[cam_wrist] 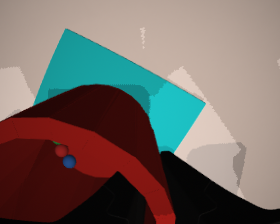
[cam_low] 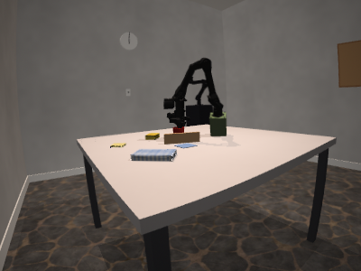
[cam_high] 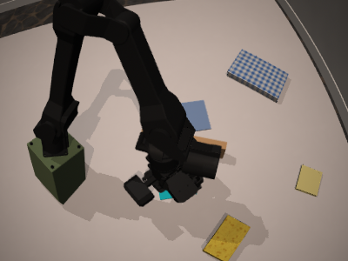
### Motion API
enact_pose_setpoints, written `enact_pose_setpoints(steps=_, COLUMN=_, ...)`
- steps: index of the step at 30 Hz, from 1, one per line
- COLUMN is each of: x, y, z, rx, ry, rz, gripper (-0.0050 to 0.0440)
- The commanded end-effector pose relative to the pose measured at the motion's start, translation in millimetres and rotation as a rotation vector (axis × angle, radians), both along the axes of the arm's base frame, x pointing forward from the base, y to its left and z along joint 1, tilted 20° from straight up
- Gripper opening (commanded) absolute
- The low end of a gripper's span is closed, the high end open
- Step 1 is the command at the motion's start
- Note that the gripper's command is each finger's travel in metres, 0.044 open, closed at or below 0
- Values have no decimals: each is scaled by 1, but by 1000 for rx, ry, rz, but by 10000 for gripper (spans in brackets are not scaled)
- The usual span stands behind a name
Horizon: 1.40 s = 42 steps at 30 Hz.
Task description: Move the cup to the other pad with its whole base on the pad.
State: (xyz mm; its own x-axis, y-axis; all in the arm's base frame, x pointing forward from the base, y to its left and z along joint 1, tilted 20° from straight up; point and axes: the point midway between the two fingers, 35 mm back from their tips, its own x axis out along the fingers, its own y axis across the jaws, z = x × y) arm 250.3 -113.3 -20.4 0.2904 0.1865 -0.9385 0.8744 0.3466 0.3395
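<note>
My gripper [cam_high: 162, 190] is shut on the wall of a red cup [cam_wrist: 81, 160], which fills the lower left of the wrist view. Small marbles [cam_wrist: 65, 156], one red and one blue, lie inside it. The cup hangs low over a cyan pad [cam_wrist: 119, 91], and only a corner of that pad [cam_high: 165, 195] shows under my arm in the top view. In the exterior view the cup [cam_low: 179, 129] sits low behind a brown block. I cannot tell whether its base touches the pad. A blue pad [cam_high: 197, 114] lies farther back, partly hidden by my arm.
A brown block lies just behind the gripper. A checkered box [cam_high: 257, 74] is at the back right, a pale yellow card [cam_high: 309, 180] at the right, a yellow sponge [cam_high: 227, 237] in front. The arm's green base [cam_high: 57, 165] stands at the left.
</note>
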Motion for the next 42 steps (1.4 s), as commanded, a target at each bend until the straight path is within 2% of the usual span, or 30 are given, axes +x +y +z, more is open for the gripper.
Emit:
enact_pose_setpoints(steps=1, x=0, y=1, z=0, rx=3, ry=1, rz=1, gripper=0)
enact_pose_setpoints(steps=6, x=0, y=1, z=0, rx=3, ry=1, rz=1, gripper=120)
enact_pose_setpoints(steps=7, x=0, y=1, z=0, rx=3, ry=1, rz=1, gripper=128)
enact_pose_setpoints(steps=21, x=-1, y=0, z=2, rx=3, ry=2, rz=0, gripper=128)
enact_pose_setpoints(steps=42, x=-18, y=-8, z=45, rx=7, ry=10, rz=-3, gripper=128)
